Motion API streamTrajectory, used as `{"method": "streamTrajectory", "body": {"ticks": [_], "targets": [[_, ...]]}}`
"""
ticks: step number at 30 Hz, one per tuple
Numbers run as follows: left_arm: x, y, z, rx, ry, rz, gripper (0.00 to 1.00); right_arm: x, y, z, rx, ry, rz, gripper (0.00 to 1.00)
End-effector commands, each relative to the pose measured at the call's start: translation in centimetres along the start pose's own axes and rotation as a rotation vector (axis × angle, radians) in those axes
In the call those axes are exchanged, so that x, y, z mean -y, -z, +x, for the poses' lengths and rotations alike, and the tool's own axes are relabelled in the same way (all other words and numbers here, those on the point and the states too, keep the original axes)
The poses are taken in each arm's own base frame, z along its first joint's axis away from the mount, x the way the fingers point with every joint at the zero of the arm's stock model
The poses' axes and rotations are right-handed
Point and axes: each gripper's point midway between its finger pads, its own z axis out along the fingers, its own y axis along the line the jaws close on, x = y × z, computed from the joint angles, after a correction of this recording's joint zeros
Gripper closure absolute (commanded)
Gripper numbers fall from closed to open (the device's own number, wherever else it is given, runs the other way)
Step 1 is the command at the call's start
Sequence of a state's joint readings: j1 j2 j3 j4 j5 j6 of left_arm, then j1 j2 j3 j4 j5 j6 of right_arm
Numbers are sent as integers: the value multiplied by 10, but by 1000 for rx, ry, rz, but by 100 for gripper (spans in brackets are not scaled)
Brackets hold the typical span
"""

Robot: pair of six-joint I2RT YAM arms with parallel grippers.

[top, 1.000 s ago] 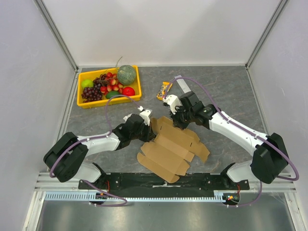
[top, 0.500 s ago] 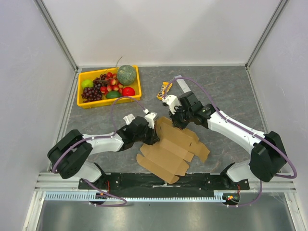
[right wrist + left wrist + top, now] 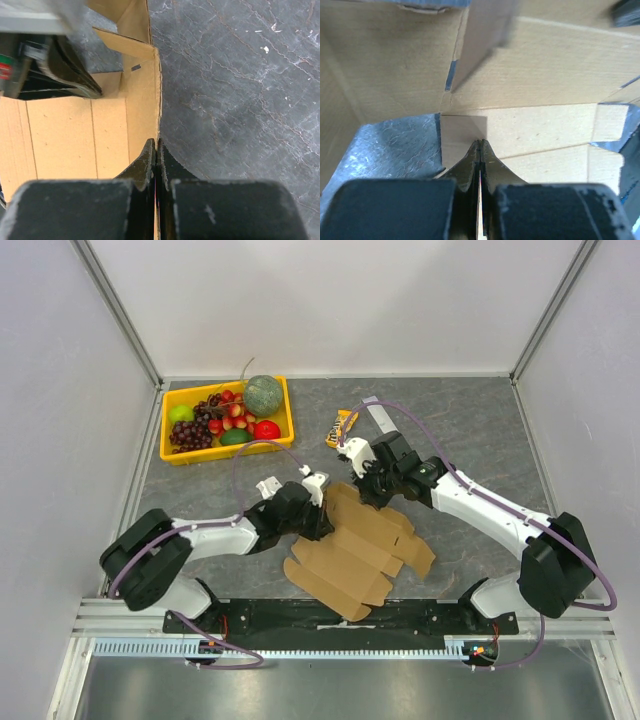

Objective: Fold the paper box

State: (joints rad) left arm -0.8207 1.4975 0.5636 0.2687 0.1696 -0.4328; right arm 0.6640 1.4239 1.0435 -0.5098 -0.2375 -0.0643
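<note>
The paper box (image 3: pixel 355 550) is a brown die-cut cardboard sheet lying partly opened in the middle of the table, with its far flaps raised. My left gripper (image 3: pixel 318 513) is at the sheet's upper left part. Its jaws (image 3: pixel 480 142) are shut, tips down on a pale inner panel (image 3: pixel 545 130) beside a fold, with an upright wall behind. My right gripper (image 3: pixel 368 495) is at the sheet's far edge. There it is shut (image 3: pixel 157 144) on a raised flap (image 3: pixel 142 100), whose edge runs straight into the jaws.
A yellow tray (image 3: pixel 170 453) of fruit stands at the back left. A snack packet (image 3: pixel 342 427) and a small grey bar (image 3: pixel 383 418) lie behind the right gripper. White walls enclose the dark stone table (image 3: pixel 480 430) on three sides.
The left gripper slid right onto the cardboard's upper left part, mostly in the first half second. The right gripper has stayed where it was, holding the flap.
</note>
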Motion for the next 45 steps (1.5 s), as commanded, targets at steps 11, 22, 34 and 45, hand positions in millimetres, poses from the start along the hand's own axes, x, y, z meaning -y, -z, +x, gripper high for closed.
{"method": "streamTrajectory", "body": {"ticks": [11, 22, 34, 45], "targets": [[19, 107, -118, 461, -126, -35, 87, 24, 17, 0, -16, 92, 144, 100], [-79, 111, -146, 467, 78, -218, 60, 6, 27, -22, 48, 214, 245, 100], [-104, 87, -155, 465, 127, -176, 48, -5, 44, -28, 132, 417, 306, 100], [-75, 57, -124, 439, 33, 87, 54, 3, 38, -28, 137, 497, 346, 100]]}}
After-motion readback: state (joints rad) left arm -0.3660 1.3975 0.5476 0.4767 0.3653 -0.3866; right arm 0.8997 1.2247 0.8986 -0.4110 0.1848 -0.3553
